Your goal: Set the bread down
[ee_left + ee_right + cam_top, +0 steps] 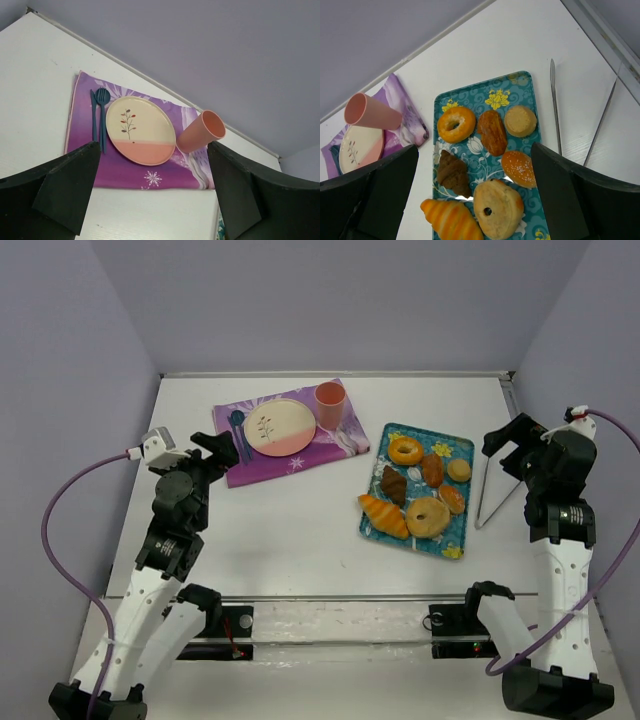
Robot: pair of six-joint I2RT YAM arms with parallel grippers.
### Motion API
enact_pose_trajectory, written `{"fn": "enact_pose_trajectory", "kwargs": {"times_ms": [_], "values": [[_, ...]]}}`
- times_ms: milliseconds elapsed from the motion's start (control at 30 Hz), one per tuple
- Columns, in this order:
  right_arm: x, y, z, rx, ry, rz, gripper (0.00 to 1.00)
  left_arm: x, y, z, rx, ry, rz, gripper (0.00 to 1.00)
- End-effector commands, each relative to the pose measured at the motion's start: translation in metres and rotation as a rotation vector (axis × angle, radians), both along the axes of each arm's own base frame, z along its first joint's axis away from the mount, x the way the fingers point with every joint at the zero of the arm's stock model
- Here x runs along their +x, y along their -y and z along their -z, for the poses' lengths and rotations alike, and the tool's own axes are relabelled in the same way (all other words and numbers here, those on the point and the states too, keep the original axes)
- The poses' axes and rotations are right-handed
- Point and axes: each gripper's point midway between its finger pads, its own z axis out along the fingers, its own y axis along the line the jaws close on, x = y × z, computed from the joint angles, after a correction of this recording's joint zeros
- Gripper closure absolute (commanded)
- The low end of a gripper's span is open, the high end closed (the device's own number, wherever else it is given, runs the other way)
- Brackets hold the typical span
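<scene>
The bread [432, 470] is a small glossy brown oval roll lying on the teal tray [462, 447], between the ring doughnut and a round bun. It also shows in the right wrist view [492, 131], ahead of the jaws. My right gripper [505, 445] is open and empty, raised to the right of the tray; the right wrist view [474, 165] looks down on the tray [475, 97]. My left gripper [215, 450] is open and empty, near the left end of the purple placemat [290, 462]; its wrist view [152, 165] faces the plate [141, 131].
The tray also holds a ring doughnut [405, 450], dark croissant [393, 483], striped orange croissant [384, 515], large ring bread [428, 516], lighter oval roll [452, 498] and round bun [459, 469]. Metal tongs [485, 495] lie right of it. Plate [279, 426], pink cup [330, 400], blue cutlery [238, 430] sit on the placemat.
</scene>
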Motion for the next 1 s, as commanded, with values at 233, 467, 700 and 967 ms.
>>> {"fn": "enact_pose_trajectory", "kwargs": {"times_ms": [233,467,700,967], "values": [[0.012,0.009,0.035,-0.018,-0.108,0.023,0.00,0.009,0.008,-0.012,0.007,0.038,0.033,0.01],[0.025,0.045,0.105,-0.010,-0.386,0.121,0.00,0.011,0.005,0.005,0.043,0.004,0.014,0.01],[0.017,0.063,0.181,0.021,-0.628,0.171,0.00,0.016,0.003,0.016,0.083,-0.012,0.001,0.01],[0.012,0.086,0.225,-0.001,-0.785,0.267,0.00,0.024,-0.003,0.027,0.112,-0.061,-0.043,0.01]]}}
